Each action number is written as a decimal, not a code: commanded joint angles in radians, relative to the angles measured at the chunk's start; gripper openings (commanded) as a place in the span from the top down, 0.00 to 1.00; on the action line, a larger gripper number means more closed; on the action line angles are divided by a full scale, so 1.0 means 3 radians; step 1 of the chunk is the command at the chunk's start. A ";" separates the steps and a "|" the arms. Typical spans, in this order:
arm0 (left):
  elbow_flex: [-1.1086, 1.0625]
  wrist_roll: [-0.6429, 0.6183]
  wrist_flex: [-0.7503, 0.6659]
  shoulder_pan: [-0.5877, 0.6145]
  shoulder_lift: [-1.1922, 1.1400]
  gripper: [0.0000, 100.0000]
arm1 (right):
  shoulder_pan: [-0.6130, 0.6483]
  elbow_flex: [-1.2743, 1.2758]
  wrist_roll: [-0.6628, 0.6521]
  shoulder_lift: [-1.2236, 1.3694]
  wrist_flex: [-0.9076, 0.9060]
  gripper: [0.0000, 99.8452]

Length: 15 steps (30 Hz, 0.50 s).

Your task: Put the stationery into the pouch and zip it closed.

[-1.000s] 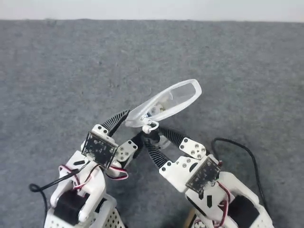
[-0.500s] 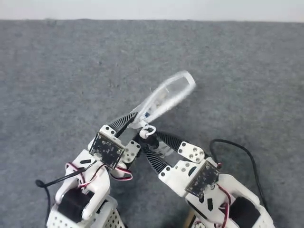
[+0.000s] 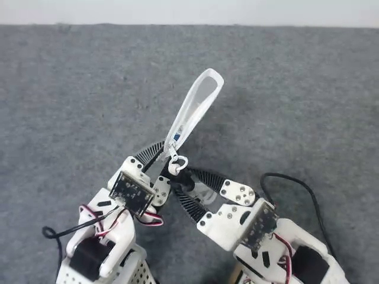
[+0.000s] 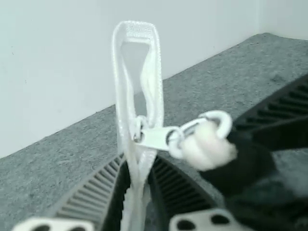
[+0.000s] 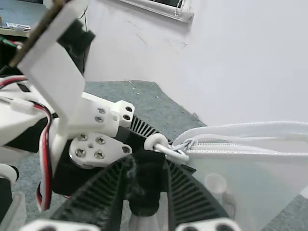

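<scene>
The clear pouch (image 3: 192, 115) is held up off the grey bench (image 3: 71, 89) between the two arms, and the hold reads as a set-up for zipping: one arm anchors, the other pulls. The white pull ring (image 3: 177, 164) is the thing to steer by. Just beside the pull ring, on the arms' side of it, the left gripper (image 3: 167, 152) has its ribbed fingers (image 4: 96, 202) pressed narrow on the pouch's near end, with the white zip tape running up between them in the left wrist view, so that end cannot follow the slider (image 4: 154, 138). The right gripper (image 3: 180, 177) comes at the pull ring from the other side, its fingers (image 5: 108, 192) closed on the dark tab hanging from it, which gives it a handle for drawing the slider along the teeth. From the pull ring the pouch's long axis runs away from both arms, toward the far wall and leaning slightly to the robot's right. It is turned edge-on to the high camera, so it shows there as a thin loop with its zip edge uppermost. Beyond the pull ring the two sides of the mouth spread apart, so I judge the zip barely begun and most of its run open. Just past the pull ring, a small pale item (image 5: 214, 182) shows through the clear wall. It is probably stationery, though I cannot tell which piece.
</scene>
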<state>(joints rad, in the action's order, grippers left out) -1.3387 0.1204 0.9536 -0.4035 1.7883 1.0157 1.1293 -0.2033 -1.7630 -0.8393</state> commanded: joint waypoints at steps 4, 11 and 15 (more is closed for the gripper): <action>-0.0018 0.0031 -0.0133 0.0026 0.0010 0.99 | 0.0284 -0.0496 0.0010 0.0018 0.0171 0.99; -0.0013 0.0087 -0.0072 0.0036 0.0010 0.99 | 0.0212 -0.0501 0.0010 0.0320 0.0657 0.99; -0.0008 0.0164 -0.0031 0.0036 0.0010 0.99 | -0.0084 -0.0501 0.0041 0.0361 0.0933 0.99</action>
<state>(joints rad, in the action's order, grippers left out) -1.3280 0.1481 0.9429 -0.4051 1.7960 1.0188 1.0817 -0.2002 -1.6402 -0.6552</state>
